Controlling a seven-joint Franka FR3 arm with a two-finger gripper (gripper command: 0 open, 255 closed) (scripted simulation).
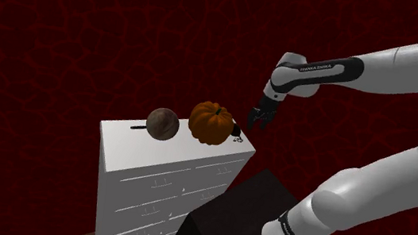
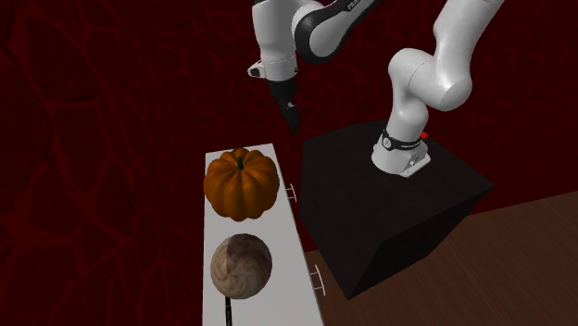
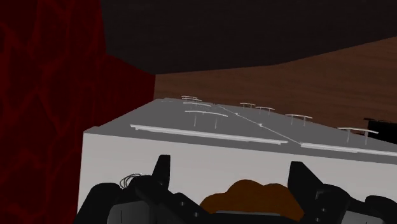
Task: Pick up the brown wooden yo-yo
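The yo-yo [image 1: 163,123] [image 2: 240,266] is a small, dark body lying on top of a white chest of drawers [image 1: 153,179] [image 2: 281,231], with a thin curly string trailing from it. An orange pumpkin [image 1: 212,123] [image 2: 242,183] [image 3: 254,194] sits beside the yo-yo. The black gripper [image 1: 257,119] [image 2: 292,116] [image 3: 232,173] hangs open in the air just past the pumpkin, over the end of the chest nearest the stand. Its fingers stand wide apart with nothing held. It is near the yo-yo.
The black stand box [image 1: 245,212] [image 2: 389,204] stands close beside the chest's drawer fronts, whose metal handles [image 2: 318,278] stick out toward it. A dark red patterned wall [image 1: 63,41] is behind. Brown wooden floor [image 2: 528,269] lies beyond the stand.
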